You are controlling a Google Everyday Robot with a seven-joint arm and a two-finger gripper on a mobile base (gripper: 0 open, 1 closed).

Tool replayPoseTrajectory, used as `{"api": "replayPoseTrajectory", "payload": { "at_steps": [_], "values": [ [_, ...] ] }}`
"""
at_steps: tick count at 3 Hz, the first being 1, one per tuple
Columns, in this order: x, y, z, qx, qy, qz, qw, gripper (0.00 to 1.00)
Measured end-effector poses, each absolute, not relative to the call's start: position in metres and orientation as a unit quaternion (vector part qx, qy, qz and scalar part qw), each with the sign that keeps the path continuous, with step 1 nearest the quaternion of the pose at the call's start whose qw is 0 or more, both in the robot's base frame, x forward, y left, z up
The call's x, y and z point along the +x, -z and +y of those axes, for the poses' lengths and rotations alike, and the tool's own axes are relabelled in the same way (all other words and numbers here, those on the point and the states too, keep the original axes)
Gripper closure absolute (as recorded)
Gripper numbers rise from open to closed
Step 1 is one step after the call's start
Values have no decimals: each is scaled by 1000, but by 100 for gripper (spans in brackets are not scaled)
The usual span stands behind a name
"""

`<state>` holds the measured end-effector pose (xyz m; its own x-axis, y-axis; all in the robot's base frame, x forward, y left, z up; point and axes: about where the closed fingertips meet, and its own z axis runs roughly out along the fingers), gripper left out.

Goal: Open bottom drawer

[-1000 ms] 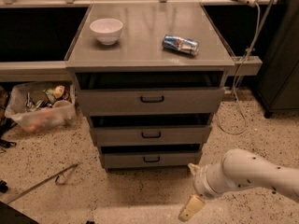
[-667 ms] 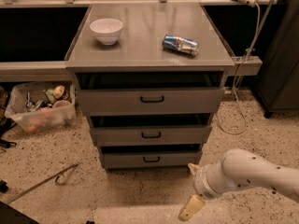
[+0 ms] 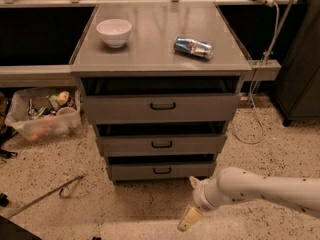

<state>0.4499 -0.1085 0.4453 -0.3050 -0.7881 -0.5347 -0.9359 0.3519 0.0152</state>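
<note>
Gripper over the floor, in front of the grey cabinet

The gripper (image 3: 190, 211) hangs well above the speckled floor (image 3: 125, 204), at the end of the white arm (image 3: 260, 188) that reaches in from the right. It is below and to the right of the bottom drawer (image 3: 135, 172), near it but not touching, and it is open. The bottom drawer is the lowest and smallest front of the cabinet's three, with its black loop handle (image 3: 162, 170) at the middle and a dark gap above it. Over it are the middle drawer (image 3: 130, 146) and the tall top drawer (image 3: 115, 108). On the cabinet top (image 3: 155, 51) stand a white bowl (image 3: 114, 32) at the left and a blue can (image 3: 193, 47) lying on its side at the right, well apart. A clear plastic bin (image 3: 42, 116) of clutter sits on the floor left of the cabinet.
</note>
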Motion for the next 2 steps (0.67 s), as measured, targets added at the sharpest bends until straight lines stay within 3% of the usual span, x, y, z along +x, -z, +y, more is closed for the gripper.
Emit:
{"api": "replayPoseTrajectory", "payload": {
  "at_steps": [2],
  "values": [
    [509, -352, -92, -526, -159, 800, 240, 0]
  ]
}}
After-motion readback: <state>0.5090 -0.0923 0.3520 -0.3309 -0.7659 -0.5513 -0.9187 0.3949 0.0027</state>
